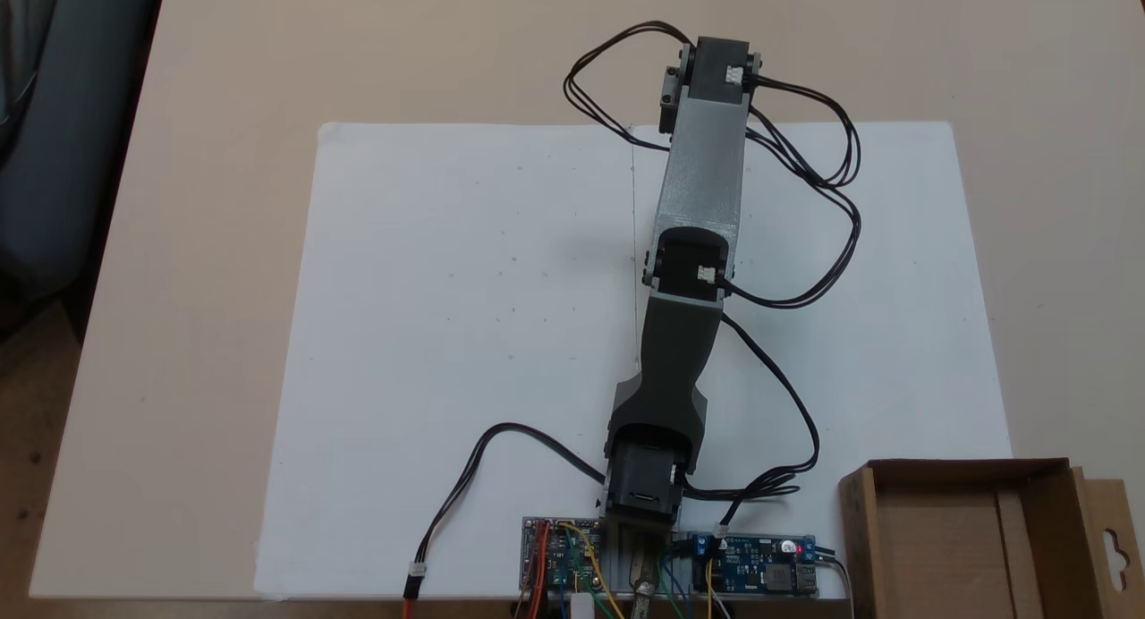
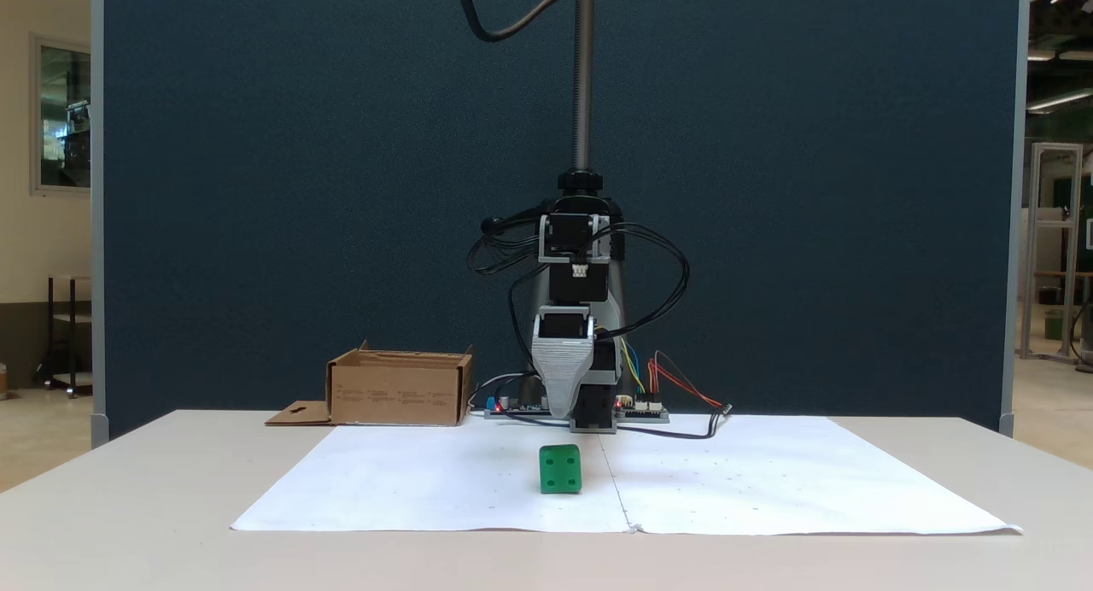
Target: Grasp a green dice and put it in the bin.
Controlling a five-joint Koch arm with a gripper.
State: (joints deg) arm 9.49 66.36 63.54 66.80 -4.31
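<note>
The green dice [image 2: 560, 469] rests on the white paper near the table's front, just beside the seam between the two sheets. Above and just behind it, my gripper [image 2: 560, 410] points straight down from the folded arm. Only its grey tapered jaw shows, so I cannot tell whether it is open or shut. There is a clear gap between its tip and the dice. From above, the arm [image 1: 702, 172] stretches out over the middle of the paper. The bin [image 1: 939, 547], a brown cardboard box, is empty and stands beside the arm's base [image 2: 400, 390], with its hang-hole flap [image 1: 1114, 547] lying outward.
White paper sheets [image 1: 465, 333] cover the middle of the beige table [image 1: 197, 243]. Circuit boards [image 1: 760, 570] and loose black cables [image 1: 805, 172] sit around the arm's base. A metal pole [image 2: 583, 78] and a dark blue partition [image 2: 299, 190] stand behind the arm.
</note>
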